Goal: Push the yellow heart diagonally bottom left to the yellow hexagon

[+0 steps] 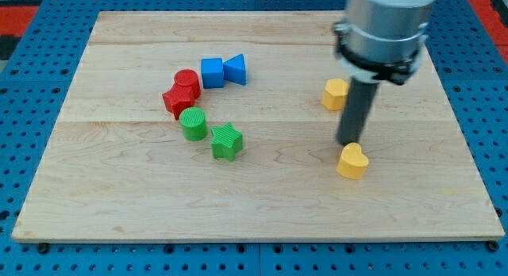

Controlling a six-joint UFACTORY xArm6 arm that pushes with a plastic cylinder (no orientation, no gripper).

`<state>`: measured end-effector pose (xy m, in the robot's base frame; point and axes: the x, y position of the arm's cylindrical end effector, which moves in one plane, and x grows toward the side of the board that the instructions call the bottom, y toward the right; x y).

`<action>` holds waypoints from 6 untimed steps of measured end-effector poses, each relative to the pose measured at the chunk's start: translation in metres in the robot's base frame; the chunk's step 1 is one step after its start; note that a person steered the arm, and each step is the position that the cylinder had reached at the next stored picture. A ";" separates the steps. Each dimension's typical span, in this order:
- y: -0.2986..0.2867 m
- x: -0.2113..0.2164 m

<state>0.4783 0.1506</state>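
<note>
The yellow heart [352,162] lies on the wooden board [119,197] at the view's right, below centre. The yellow hexagon [335,93] lies above it and slightly to the left, partly beside the rod. My tip [349,143] rests at the heart's top edge, touching it or very nearly so. The dark rod rises from there to the grey arm head at the view's top right. The tip stands between the two yellow blocks, close to the heart and well below the hexagon.
A cluster sits left of centre: a red cylinder [187,82], a second red block [174,101], a blue cube [212,72], a blue triangle [235,68], a green cylinder [193,123] and a green star [227,141]. A blue pegboard surrounds the board.
</note>
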 end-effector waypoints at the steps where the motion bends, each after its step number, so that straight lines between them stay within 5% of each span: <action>1: 0.056 0.000; 2: 0.052 0.025; 4: -0.057 0.030; 6: -0.003 0.034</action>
